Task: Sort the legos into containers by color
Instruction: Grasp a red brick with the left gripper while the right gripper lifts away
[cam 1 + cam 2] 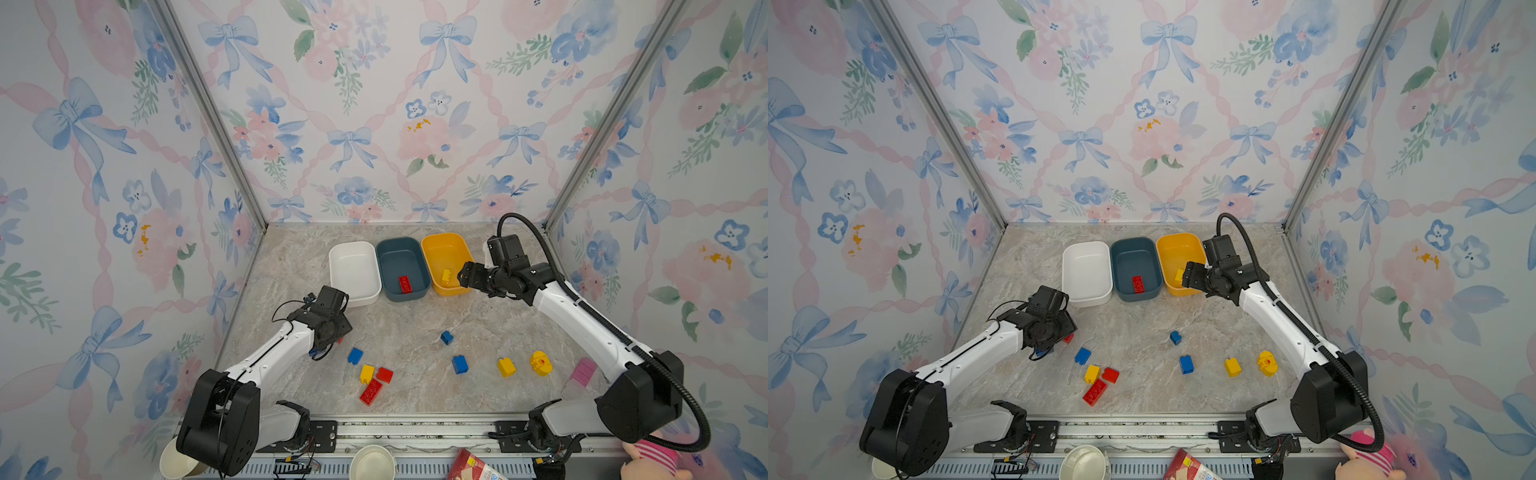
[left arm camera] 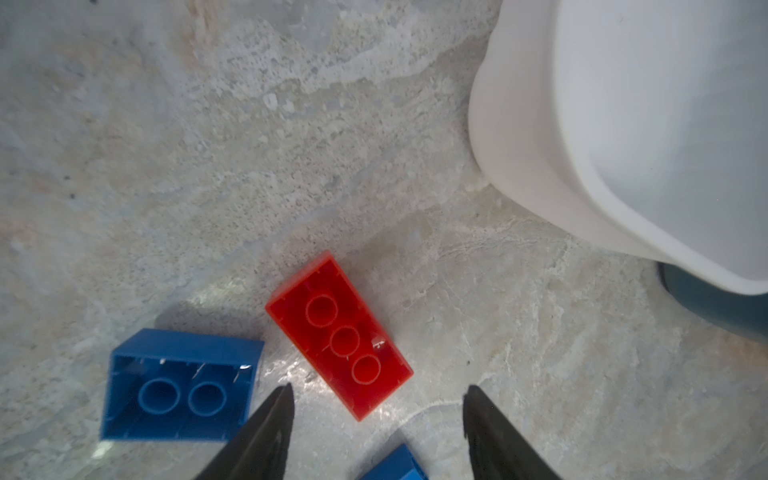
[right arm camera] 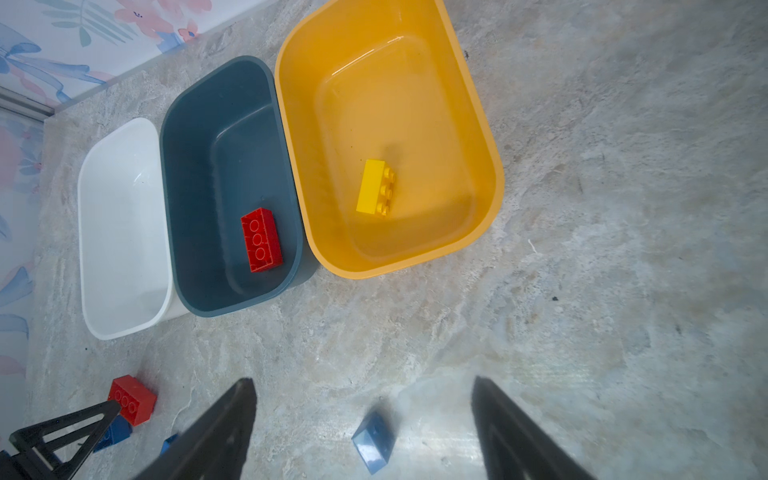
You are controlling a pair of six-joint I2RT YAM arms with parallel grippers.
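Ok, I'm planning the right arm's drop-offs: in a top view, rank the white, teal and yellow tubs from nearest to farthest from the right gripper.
1. Nearest, the yellow tub: right end of the row, next to the right gripper.
2. Next, the teal tub: middle of the row.
3. Farthest, the white tub: left end of the row.

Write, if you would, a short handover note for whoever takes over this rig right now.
Left pincer: open, above the loose red brick on the table, near the white tub.
Right pincer: open, empty, by the yellow tub.
Done: one yellow brick in the yellow tub, one binned red brick in the teal tub; white tub empty.
Left: roughly ten bricks on the table, every blue brick among them.
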